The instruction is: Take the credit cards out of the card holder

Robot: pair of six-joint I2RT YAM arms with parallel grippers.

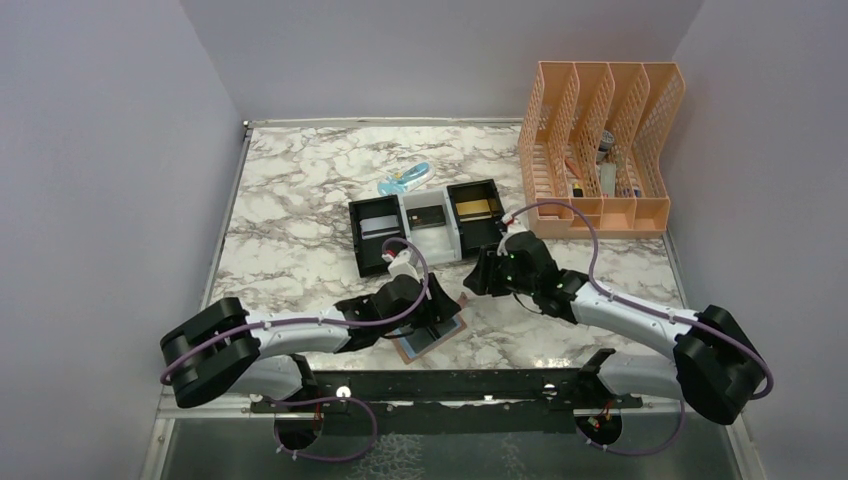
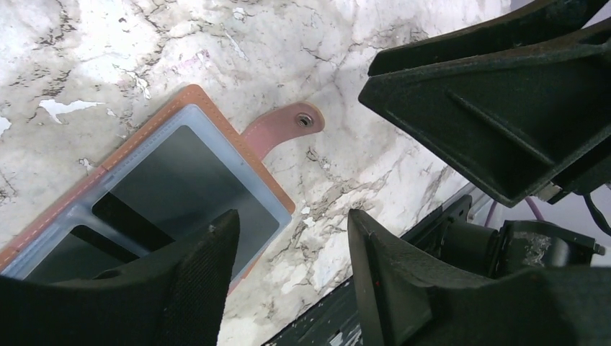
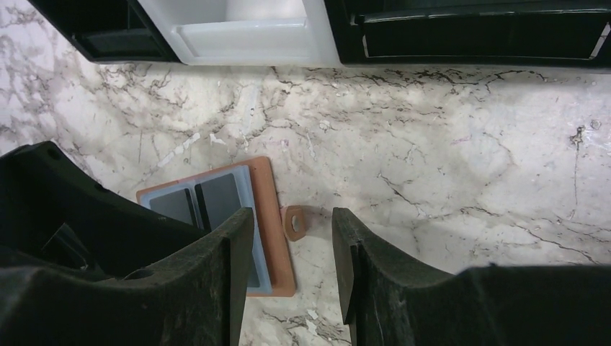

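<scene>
The holder [image 2: 180, 173] lies open and flat on the table [image 1: 300, 190], close to the near edge and just in front of the tray [image 1: 425, 228]. Its tan leather rim frames pale blue-grey pockets, whose faces look dark. Whether any card sits in them cannot be told. Its snap tab [image 2: 284, 126] sticks out to one side, flat on the marble.

The left gripper [image 2: 292, 216] hangs right over the holder with its fingers spread and nothing between them. In the left wrist view one finger [image 2: 194, 281] overlaps the holder's corner, the other sits beside it over bare table; contact cannot be judged.

The right gripper [image 3: 292, 213] is also spread and empty. From the top view it sits between the holder and the tray, near the left gripper but apart from it. In its own camera the tab shows in the gap between its fingers, with the holder just to one side and the left arm [image 3: 72, 216] filling the corner.

The tray has three compartments, with a card visible in each. A grey card [image 1: 378, 226] lies in the left black one, a dark card [image 1: 430, 215] in the white middle one, and a gold card [image 1: 475, 207] in the right black one.

Behind the tray lies a small pale blue object [image 1: 405, 180], too small to identify. A peach lattice rack [image 1: 600, 150] stands at the far right with a few small items inside.
</scene>
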